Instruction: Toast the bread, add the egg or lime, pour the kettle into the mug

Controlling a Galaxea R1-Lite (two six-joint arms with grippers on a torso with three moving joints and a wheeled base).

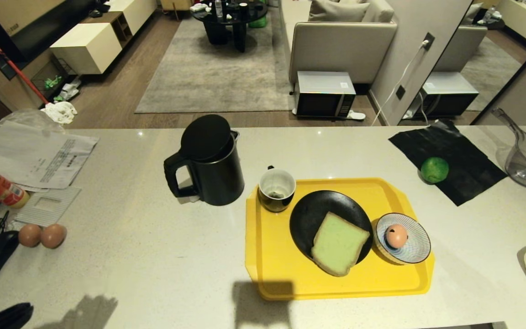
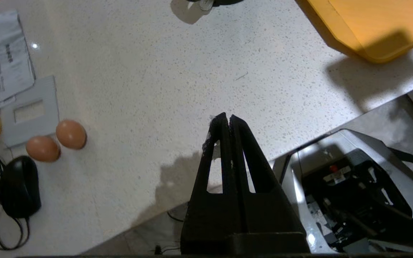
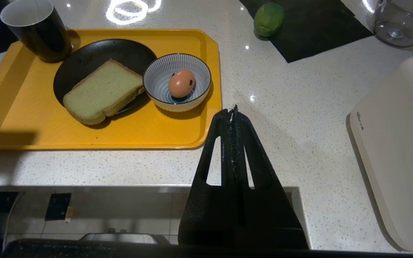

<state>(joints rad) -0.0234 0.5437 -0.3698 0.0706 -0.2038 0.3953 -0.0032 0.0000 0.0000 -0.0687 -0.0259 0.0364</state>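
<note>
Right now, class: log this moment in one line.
bread on black plate | egg in striped bowl | lime off tray | grippers shut, empty

Speckled counter (image 1: 153, 256) under yellow tray (image 1: 272, 274)

**Dim overhead light, sharp frames, hard shadows at the near edge**

The room is dim and warm-toned, lit from above. Small bright glints dot the countertop (image 1: 153, 256), and the right wrist view shows a looping white reflection on it beside the yellow tray (image 3: 95, 132). Hard dark shadows fall across the counter's near edge and the tray's corner. The kettle (image 1: 210, 160) reads as a near-featureless black. All 3 views are sharp; the head view bows slightly at its edges.
</note>
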